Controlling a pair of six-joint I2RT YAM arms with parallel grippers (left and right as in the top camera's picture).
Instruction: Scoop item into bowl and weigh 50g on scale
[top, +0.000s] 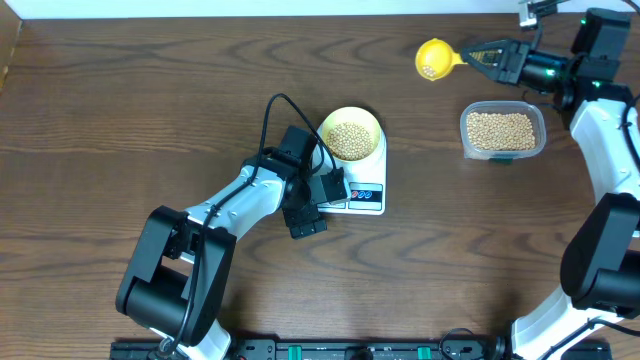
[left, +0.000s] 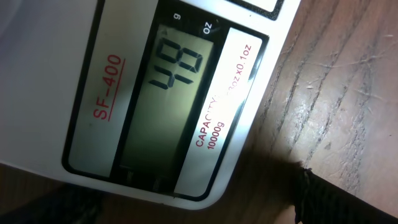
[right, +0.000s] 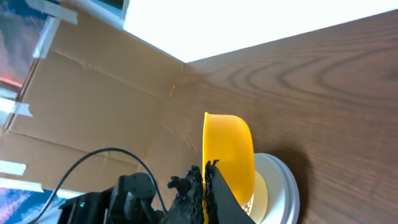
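The scale (top: 368, 197) sits near the middle of the brown wooden surface (top: 120, 120), and the bowl (top: 350, 112) stands on its far end. The bowl holds a heap of beans (top: 349, 139) that covers its bottom. The front strip of the scale, with its coloured buttons, is left bare.

The left claw (top: 320, 205) hangs just over the scale's front left corner with its jaws spread wide and nothing between them. One finger reaches over the scale's edge and the other is out over the wood. Its wrist camera looks almost straight at the display (left: 168, 106), where the lit digits read 48 (the red lettering beside it says SF-400, and a capacity line runs along the frame).

Well apart, at the far right of the surface, the right claw (top: 472, 57) is clamped tight on the handle of the bright yellow scoop (top: 434, 59). It holds the scoop out level above the wood, cup pointing left. A few beans lie in the cup. In the right wrist view the scoop (right: 229, 149) shows edge-on, rising from the dark fingers (right: 193, 186) that pinch it.

Just nearer than the scoop stands a clear plastic tub (top: 541, 130), filled with a layer of the same tan beans. It touches neither claw.
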